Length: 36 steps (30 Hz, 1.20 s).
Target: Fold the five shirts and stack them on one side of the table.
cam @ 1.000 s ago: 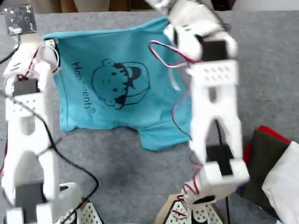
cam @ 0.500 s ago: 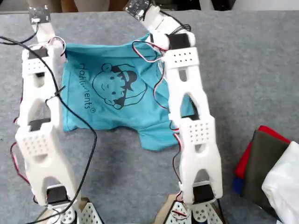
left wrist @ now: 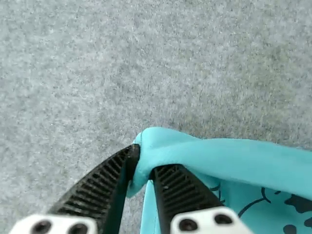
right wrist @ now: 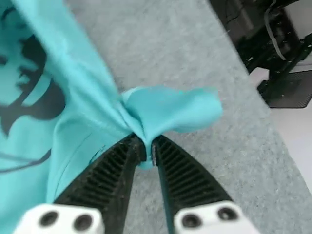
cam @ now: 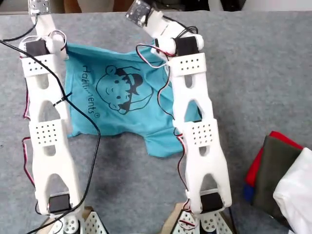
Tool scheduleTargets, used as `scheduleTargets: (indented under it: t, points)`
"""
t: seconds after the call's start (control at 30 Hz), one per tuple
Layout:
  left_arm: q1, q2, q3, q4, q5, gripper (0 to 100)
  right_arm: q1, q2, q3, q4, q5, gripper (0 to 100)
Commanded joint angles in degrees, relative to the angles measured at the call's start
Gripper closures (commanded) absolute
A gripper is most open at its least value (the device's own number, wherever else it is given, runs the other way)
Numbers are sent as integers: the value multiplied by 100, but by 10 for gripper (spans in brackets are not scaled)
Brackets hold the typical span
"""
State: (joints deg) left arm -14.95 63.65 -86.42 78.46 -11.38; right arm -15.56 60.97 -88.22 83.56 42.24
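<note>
Teal at both pincers. Found left gripper [left wrist: 144, 159] clenched on a bunched corner of the teal shirt [cam: 117, 122], with black ribbed fingers [left wrist: 97, 187] pressed in from either side of the fold. Found right gripper [right wrist: 146, 144] likewise clamped on the shirt's other far corner, with a loose flap [right wrist: 180, 109] of the same fabric puffed out just beyond its tips. Both pinched corners are held up clear of the felt.

Traced outward in the high view. Located the shirt spread print-up on the grey felt table [cam: 258, 73], between left arm [cam: 46, 131] and right arm [cam: 195, 126], with its far edge stretched from one pincer to the other. Noted one sleeve [cam: 163, 144] jutting toward the near side, partly under the right arm. Noted the shirt's left edge tucked beneath the left arm.

Recorded a pile of other garments [cam: 280, 170], red, dark and white, at the table's near right corner, well apart from the teal shirt and from both pincers
</note>
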Motion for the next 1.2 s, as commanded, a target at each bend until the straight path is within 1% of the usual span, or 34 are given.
scheduleTargets:
  t: [0.0,0.07,0.1,0.13,0.17,0.27,0.33,0.43,0.5,0.53,0.57,0.63,0.7,0.83,0.97,1.07,1.17]
  points:
    - [-123,127,-545,167,-26,982,-136,-40,-444,343,211,830]
    - [-202,251,-545,202,-26,982,-4,-48,-734,484,185,666]
    - [-229,303,-545,193,-26,982,92,-75,-778,519,185,606]
    - [-273,338,-519,193,-26,982,224,-163,-743,554,158,582]
    - [-299,382,-510,185,-26,982,374,-277,-681,589,97,585]
    - [-325,541,-527,141,-26,982,822,-505,-567,633,26,636]
    - [-299,637,-536,88,-26,982,998,-567,-514,756,62,688]
    - [-202,752,-510,-35,-26,982,963,-567,-409,1319,88,837]
    - [-114,778,-510,-9,-26,982,769,-479,-259,1670,79,942]
    - [-79,778,-510,18,-26,982,673,-418,-180,1785,53,976]
    - [-35,778,-536,114,-26,982,576,-321,-92,1846,44,986]
    - [44,752,-563,299,-44,982,453,-75,136,1846,-79,967]
    - [97,752,-563,413,-237,982,365,198,347,1829,-202,946]
    - [132,752,-563,651,-431,982,295,822,453,1758,-246,944]
    - [114,752,-563,677,-431,982,602,1305,453,1547,-202,944]
    - [88,752,-563,677,-431,982,857,1385,418,1495,-167,944]
    - [88,752,-563,677,-431,982,1121,1367,453,1486,53,944]
